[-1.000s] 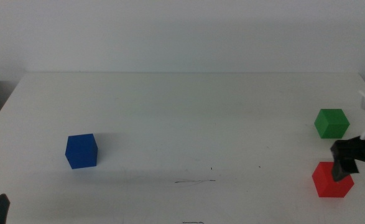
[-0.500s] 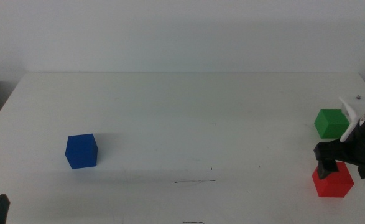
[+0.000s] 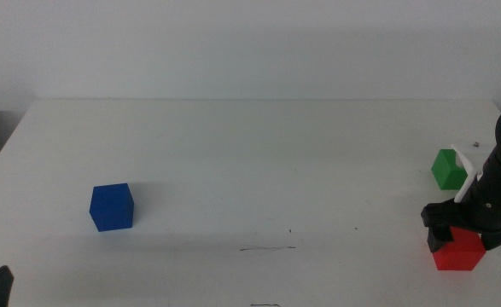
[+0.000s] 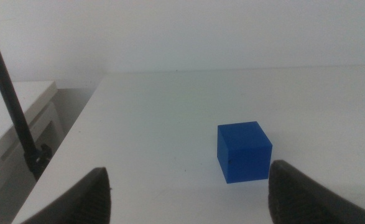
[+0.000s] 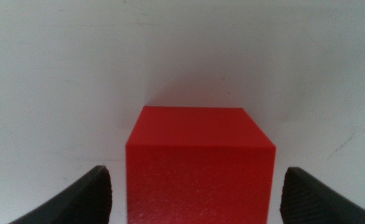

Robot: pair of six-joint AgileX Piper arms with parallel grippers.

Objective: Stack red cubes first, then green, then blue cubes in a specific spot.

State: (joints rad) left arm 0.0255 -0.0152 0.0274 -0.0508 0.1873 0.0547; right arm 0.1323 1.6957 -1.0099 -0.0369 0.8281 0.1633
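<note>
Presently, small matte bright red cube [image 5: 200, 162] sat on white tabletop [image 3: 250, 162] near right edge, faces plain, edges crisp. Right gripper [image 3: 457, 228] hung directly over it, dark jaws spread wide either side of cube, gripping nothing. Small matte green cube [image 3: 448, 169] stood just behind, partly hidden by arm. Small matte deep blue cube [image 4: 244, 151] rested well apart at table's left. Thin dark scribbled line [image 3: 268, 249] lay between, near front edge, bare. Left gripper [image 4: 188, 190] waited at lower left, jaws wide apart, empty.
</note>
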